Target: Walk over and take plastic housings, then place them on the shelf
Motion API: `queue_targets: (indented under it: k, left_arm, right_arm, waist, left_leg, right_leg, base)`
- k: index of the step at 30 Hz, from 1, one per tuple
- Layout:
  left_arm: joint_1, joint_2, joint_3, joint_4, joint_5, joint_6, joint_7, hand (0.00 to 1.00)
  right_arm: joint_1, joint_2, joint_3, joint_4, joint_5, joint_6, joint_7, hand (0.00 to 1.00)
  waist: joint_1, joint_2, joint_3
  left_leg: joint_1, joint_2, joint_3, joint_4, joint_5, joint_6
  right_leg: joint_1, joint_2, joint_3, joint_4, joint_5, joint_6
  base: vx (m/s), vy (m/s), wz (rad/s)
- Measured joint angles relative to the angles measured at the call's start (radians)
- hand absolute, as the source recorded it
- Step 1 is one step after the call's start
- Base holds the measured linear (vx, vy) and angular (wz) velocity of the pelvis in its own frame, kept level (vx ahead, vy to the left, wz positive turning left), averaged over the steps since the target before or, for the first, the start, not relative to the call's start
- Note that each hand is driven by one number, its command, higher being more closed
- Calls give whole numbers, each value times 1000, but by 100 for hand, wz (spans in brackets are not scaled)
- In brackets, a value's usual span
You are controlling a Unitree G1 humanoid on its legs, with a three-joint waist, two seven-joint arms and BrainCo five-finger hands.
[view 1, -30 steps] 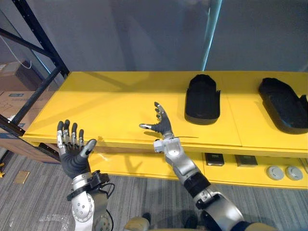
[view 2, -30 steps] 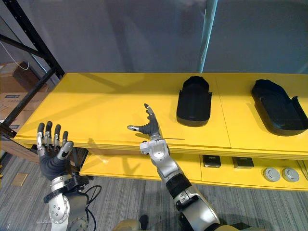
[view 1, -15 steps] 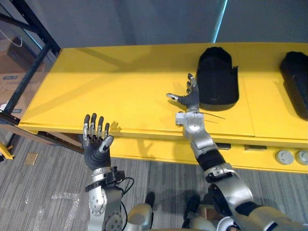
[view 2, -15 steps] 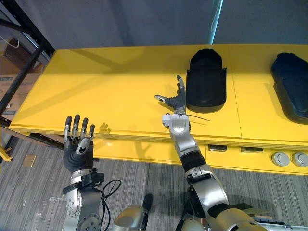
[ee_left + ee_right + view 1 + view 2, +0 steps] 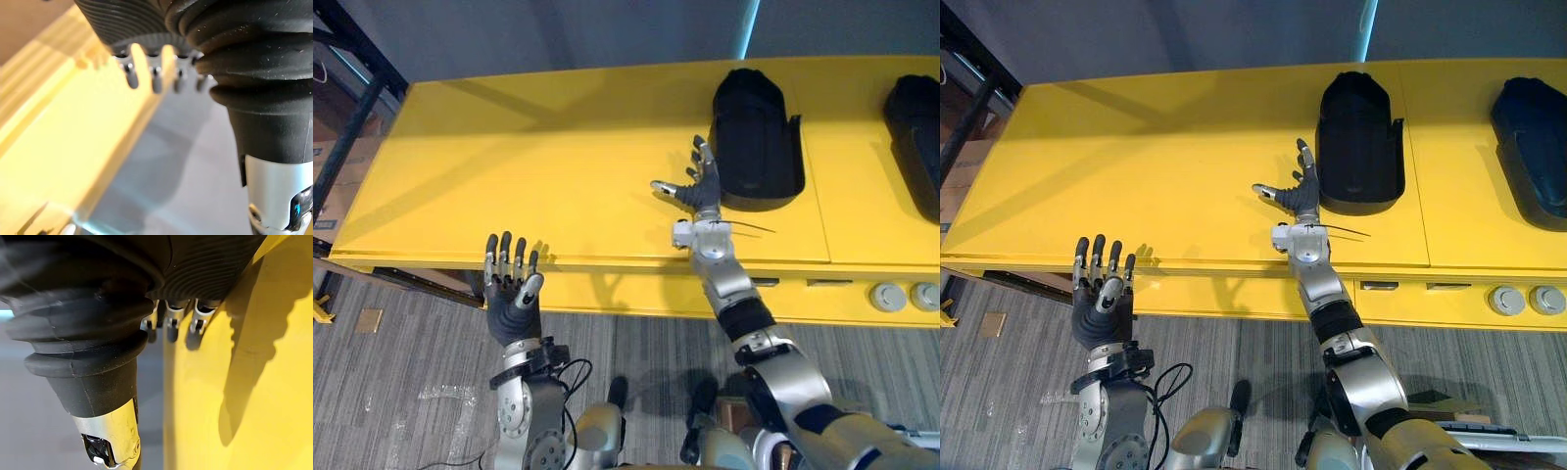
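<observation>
Resting on the yellow shelf were one black housing and, at the right edge, a second housing. The right hand was spread wide and empty, just beside the black housing's left side. The left hand was raised, straight-fingered and empty, before the shelf's front edge. The right wrist view added straight fingers against yellow.

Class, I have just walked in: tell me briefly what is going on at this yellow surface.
Two black plastic housings lie on the yellow surface: the middle housing and the far-right housing. The robot's right hand reaches out open over the surface, fingers close beside the middle housing; whether they touch it is unclear. Its left hand is held up open by the front edge, holding nothing. Neither housing is grasped yet.
</observation>
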Motion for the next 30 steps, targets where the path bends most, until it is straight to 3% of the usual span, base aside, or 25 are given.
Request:
queue_targets:
  k: [4,9,13,15,17,19,21,25,27,30]
  left_arm:
    - [2,0,0,-3,2,0,0,0]
    - [4,2,2,-2,20,-18,-2,0]
    - [-1,18,12,-1,92,-54,-3,0]
    - [-2,45,24,-1,135,-71,-3,0]
    - [-42,73,42,6,170,-84,-2,0]
    - [-79,83,52,27,187,-88,-1,0]
    - [-112,82,51,54,206,-88,0,0]
    - [-165,76,32,71,208,-87,0,0]
    - [-197,73,8,103,208,-86,-1,0]
    - [-201,54,-1,111,210,-87,7,0]
  right_arm:
    - [16,-6,37,-40,40,-26,86,0]
    - [131,-7,215,-430,117,-36,305,0]
    - [206,-12,232,-675,211,-32,416,0]
    - [279,-36,214,-787,249,-29,459,0]
    - [388,-63,138,-884,304,-30,483,0]
    - [478,-75,55,-918,317,-30,466,0]
    - [568,-82,-22,-945,308,-31,428,0]
    - [710,-82,-136,-979,246,-30,323,0]
    - [819,-80,-231,-999,190,-15,228,0]
    - [947,-59,-351,-1026,192,-12,184,0]
  waist:
    - [0,0,0]
    - [-4,-1,0]
    - [-20,-11,-6]
    - [-34,-34,-22]
    - [-59,-77,-50]
    - [-72,-103,-84]
    - [-108,-114,-128]
    - [-158,-96,-151]
    - [-182,-75,-165]
    - [-229,-65,-176]
  left_leg:
    - [0,1,2,1,-5,0]
    - [19,2,24,2,-19,5]
    - [47,2,51,0,-29,11]
    - [67,6,83,-1,-40,14]
    - [87,12,135,-1,-54,17]
    - [106,20,188,1,-70,16]
    - [117,25,244,1,-83,17]
    - [169,42,347,3,-112,14]
    - [196,51,403,4,-129,14]
    - [208,55,454,4,-138,17]
  right_leg:
    - [0,0,2,0,0,0]
    - [6,1,26,0,-2,2]
    - [22,2,49,0,-4,5]
    - [23,5,78,0,-5,7]
    - [17,13,123,0,-3,10]
    - [7,24,172,-1,-1,13]
    - [-11,34,227,0,6,17]
    - [-13,63,324,0,17,20]
    - [-16,83,381,0,23,20]
    - [-30,101,428,-1,29,21]
  base:
    - [0,0,0]
    - [17,26,-13]
    - [9,35,-19]
    - [10,45,-46]
    - [8,39,-63]
    - [18,27,-80]
    - [36,23,-83]
    - [33,20,-80]
    - [15,15,-78]
    - [-14,5,-55]
